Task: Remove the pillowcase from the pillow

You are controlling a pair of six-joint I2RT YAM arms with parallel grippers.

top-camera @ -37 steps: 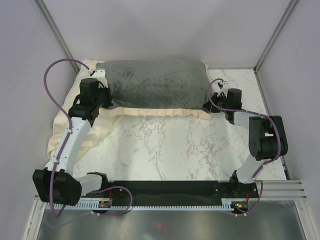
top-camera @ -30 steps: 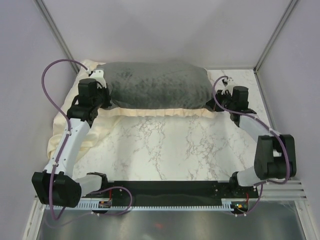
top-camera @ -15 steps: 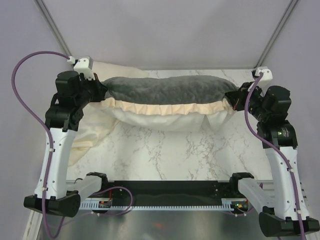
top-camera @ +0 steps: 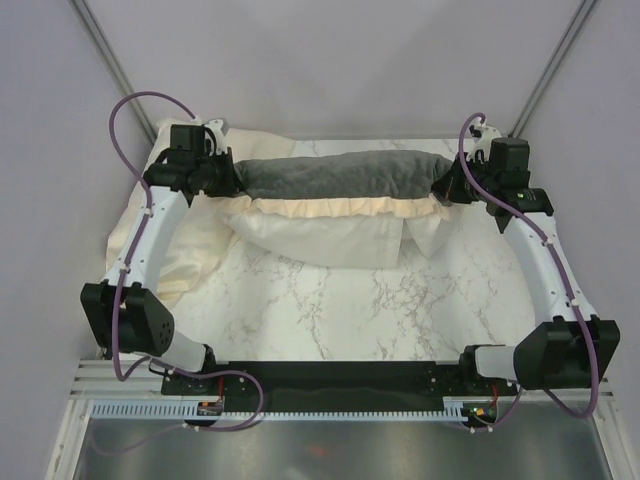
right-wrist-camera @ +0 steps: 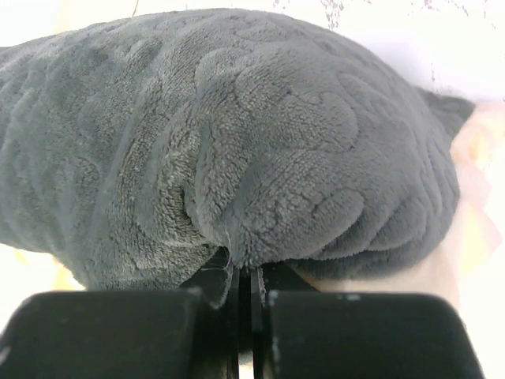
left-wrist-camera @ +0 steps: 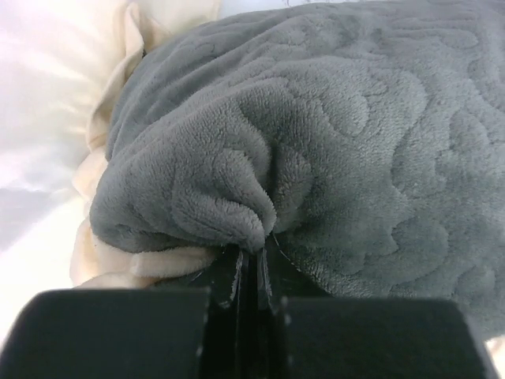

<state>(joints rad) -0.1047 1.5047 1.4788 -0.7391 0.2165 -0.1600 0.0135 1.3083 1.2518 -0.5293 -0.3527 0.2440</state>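
Note:
The pillowcase [top-camera: 340, 175] hangs stretched between both grippers above the back of the table, dark grey face up. Its cream frill [top-camera: 330, 208] runs along the near edge. The off-white cloth [top-camera: 320, 238] sags out below the frill and rests on the marble. My left gripper [top-camera: 232, 180] is shut on the pillowcase's left end, and a bunched fold of grey pile [left-wrist-camera: 237, 213] sits at its fingertips [left-wrist-camera: 254, 253]. My right gripper [top-camera: 447, 187] is shut on the right end, pinching a grey fold [right-wrist-camera: 260, 205] at its tips [right-wrist-camera: 246, 268].
A flat pale-yellow cloth [top-camera: 150, 240] lies at the left, partly under the left arm. The marble table [top-camera: 340, 300] stretches toward the arm bases. Grey walls and metal posts [top-camera: 110, 55] close in the back and sides. Purple cables [top-camera: 125, 105] loop over both wrists.
Both arms lifted the pillowcase ends off the table, then carried them back and slightly down. The off-white cloth now shows below the frill.

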